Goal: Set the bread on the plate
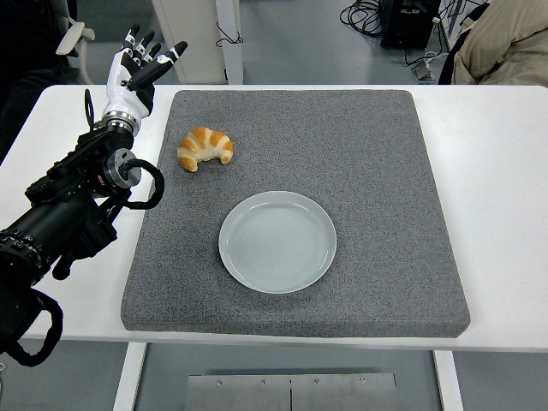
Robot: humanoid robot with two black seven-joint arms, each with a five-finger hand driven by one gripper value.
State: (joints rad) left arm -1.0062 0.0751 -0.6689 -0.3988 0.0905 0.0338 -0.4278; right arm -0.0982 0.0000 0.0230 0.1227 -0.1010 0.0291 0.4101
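Note:
A golden croissant (205, 147) lies on the grey mat (377, 171), toward its far left. In the middle of the mat sits a pale round plate (277, 241) with nothing on it. My left hand (144, 67) is raised over the table's far left corner, up and to the left of the croissant and apart from it. Its fingers (172, 55) are spread and hold nothing. The left arm (73, 205) reaches in from the lower left edge. No right arm shows.
The white table (488, 154) extends past the mat on both sides. A beige garment (505, 43) shows at the top right. Cables and a dark box (409, 21) lie on the floor behind.

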